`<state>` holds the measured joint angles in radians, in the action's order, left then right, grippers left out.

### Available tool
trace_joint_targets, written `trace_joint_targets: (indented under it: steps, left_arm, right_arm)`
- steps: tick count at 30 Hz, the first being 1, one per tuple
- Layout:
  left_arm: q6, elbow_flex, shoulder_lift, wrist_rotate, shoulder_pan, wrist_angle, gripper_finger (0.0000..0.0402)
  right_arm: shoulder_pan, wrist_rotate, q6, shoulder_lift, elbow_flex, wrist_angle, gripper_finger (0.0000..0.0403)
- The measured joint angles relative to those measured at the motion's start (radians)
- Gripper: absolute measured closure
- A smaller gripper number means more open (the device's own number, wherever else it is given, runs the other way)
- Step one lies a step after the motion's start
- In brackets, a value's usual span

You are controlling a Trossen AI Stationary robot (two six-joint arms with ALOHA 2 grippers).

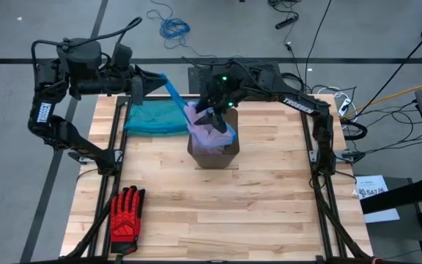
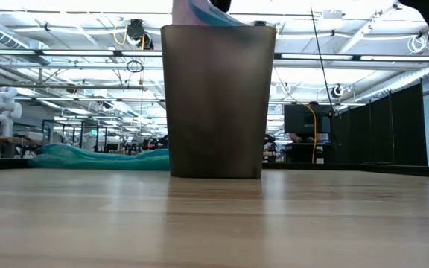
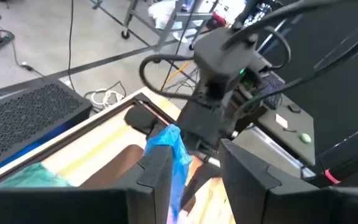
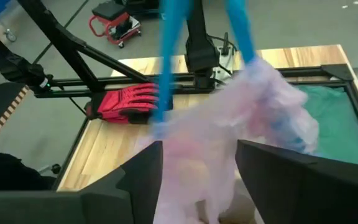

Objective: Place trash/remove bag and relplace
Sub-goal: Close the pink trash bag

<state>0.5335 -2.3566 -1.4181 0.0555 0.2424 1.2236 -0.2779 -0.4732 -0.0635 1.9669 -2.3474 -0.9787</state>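
the bin (image 1: 212,150) stands mid-table with the pink bag (image 1: 209,130) bunched up out of its mouth. the right gripper (image 1: 220,111) is directly over it; in its wrist view the fingers are spread with the bag (image 4: 229,137) billowing between them, and i can't tell whether they actually pinch any film. the left gripper (image 1: 146,82) sits off the far left corner of the bin, and is part open, with one finger at a blue strip (image 1: 173,89) that runs down to the bag's rim. a teal bag (image 1: 152,117) lies flat to the left of the bin, a red glove (image 1: 126,213) at the near left corner. no trash wads show anywhere.

to lift the liner cleanly, i'd gather the film before closing, then raise both arms together and straight up, slowly, so the bin doesn't tip or ride along.
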Motion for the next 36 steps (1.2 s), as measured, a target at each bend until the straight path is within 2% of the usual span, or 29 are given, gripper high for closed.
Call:
trace_joint_targets:
  steps: [5, 11, 16, 19, 21, 27, 29, 33, 36]
  left_arm:
    - [-0.043, 0.0, 0.0, 0.008, 0.0, -0.001, 0.0274]
    - [-0.099, 0.0, 0.0, 0.077, 0.0, -0.001, 0.0274]
    - [-0.131, 0.0, 0.0, 0.105, 0.0, -0.001, 0.0274]
    - [-0.132, 0.0, 0.0, 0.111, 0.0, -0.003, 0.0274]
    - [-0.132, 0.0, 0.002, 0.119, 0.0, -0.003, 0.0274]
    - [-0.156, 0.0, 0.019, 0.159, 0.0, -0.004, 0.0274]
    - [-0.157, 0.0, 0.029, 0.16, 0.0, -0.004, 0.0274]
    - [-0.157, 0.0, 0.045, 0.163, 0.0, -0.004, 0.0274]
    - [-0.157, 0.0, 0.053, 0.163, 0.0, -0.004, 0.0274]
  right_arm:
    - [-0.003, 0.0, 0.0, -0.043, 0.0, -0.011, 0.0205]
    - [-0.024, 0.019, -0.001, -0.099, 0.0, -0.076, 0.0204]
    - [-0.067, 0.109, 0.012, -0.136, 0.0, -0.327, 0.0204]
    - [-0.094, 0.111, 0.063, -0.137, 0.0, -0.529, 0.0204]
    - [-0.104, 0.113, 0.078, -0.136, 0.003, -0.602, 0.0204]
    - [-0.108, 0.074, 0.113, -0.148, 0.055, -0.591, 0.0204]
    - [-0.107, 0.07, 0.121, -0.148, 0.092, -0.591, 0.0204]
    - [-0.1, -0.006, 0.119, -0.145, 0.173, -0.591, 0.0204]
    - [-0.074, -0.004, 0.103, -0.146, 0.24, -0.592, 0.0205]
